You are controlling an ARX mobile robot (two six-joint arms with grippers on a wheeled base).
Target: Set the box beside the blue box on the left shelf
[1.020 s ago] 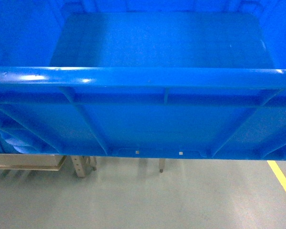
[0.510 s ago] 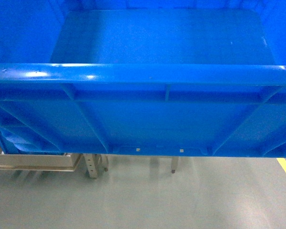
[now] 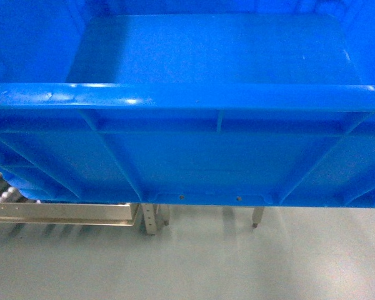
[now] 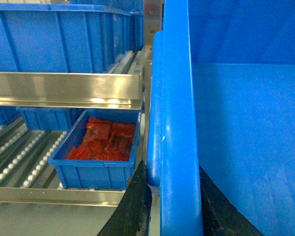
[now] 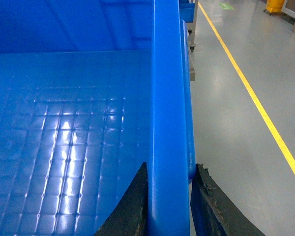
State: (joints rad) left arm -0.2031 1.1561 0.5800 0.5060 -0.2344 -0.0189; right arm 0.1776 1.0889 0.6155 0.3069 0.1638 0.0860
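— Where was the box (image 3: 200, 156) at that moment?

— Held up off the grey floor (image 3: 194, 262), filling nearly the whole head view. Its ribbed near wall faced the camera, thick rim across the frame, and two small slots showed at the base edge. Its inside was bare.

— And the pincers?

— Both were clamped on the crate's rim. In the left wrist view the left pincer (image 4: 173, 196) had one dark finger (image 4: 132, 209) outside the wall and the other inside, the rim squeezed between them. The right pincer (image 5: 169, 199) gripped the opposite rim the same way, a finger (image 5: 130, 206) on each side.

— Could you see the left shelf (image 4: 64, 86)?

— Yes, just beside the crate in the left wrist view: a metal rack with rails of white rollers (image 4: 19, 157). A large blue crate (image 4: 64, 37) sat on the upper deck. Below, a small blue tray (image 4: 96, 164) held red packets (image 4: 108, 142).

— Anything on the other side?

— A yellow line (image 5: 250, 93) ran along the floor in the right wrist view.
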